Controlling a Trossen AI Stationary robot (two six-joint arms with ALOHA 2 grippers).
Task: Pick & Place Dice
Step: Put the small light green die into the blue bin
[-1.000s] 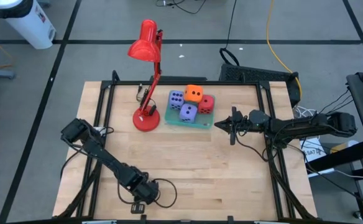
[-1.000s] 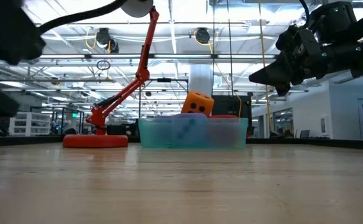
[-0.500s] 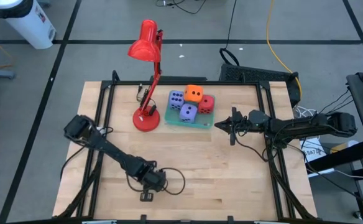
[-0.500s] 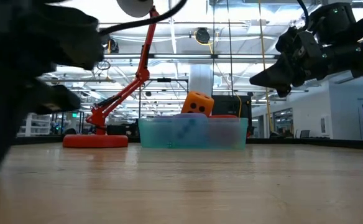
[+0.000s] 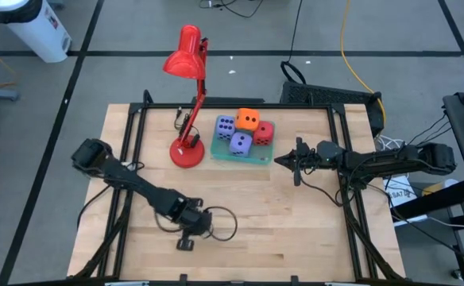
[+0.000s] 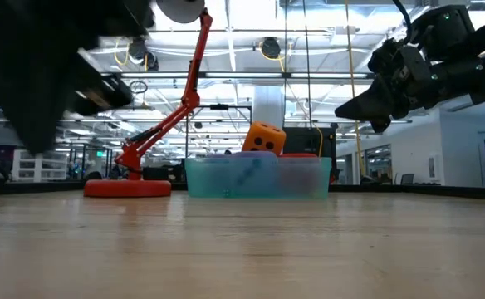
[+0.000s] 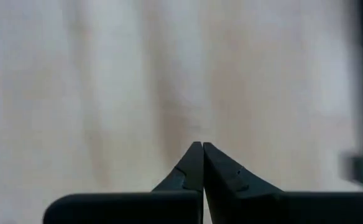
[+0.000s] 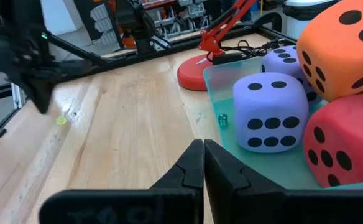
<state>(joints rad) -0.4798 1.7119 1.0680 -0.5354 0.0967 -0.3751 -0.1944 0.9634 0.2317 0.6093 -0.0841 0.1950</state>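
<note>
The four dice sit in a flat teal tray (image 5: 216,152) at the table's far middle. The orange die (image 5: 248,121) rests on top of the others, with two purple-blue dice (image 5: 225,126) (image 5: 241,144) and a red die (image 5: 264,133) beside it. In the right wrist view the near purple-blue die (image 8: 270,112), orange die (image 8: 341,46) and red die (image 8: 349,146) loom close. My right gripper (image 5: 284,159) (image 8: 204,142) hovers shut just right of the tray, above the table. My left gripper (image 5: 186,238) (image 7: 202,144) is shut over bare wood near the table's near edge.
A red desk lamp stands with its base (image 5: 187,152) just left of the tray and its head (image 5: 186,54) beyond the far edge. A small green bit (image 8: 61,121) lies on the wood. A tiny teal die (image 8: 222,119) lies in the tray. A black frame (image 5: 129,127) rims the table.
My left gripper has moved from the near edge toward the table's right and a little farther in, rising as it went; it stays shut. The right arm and the dice have kept still.
</note>
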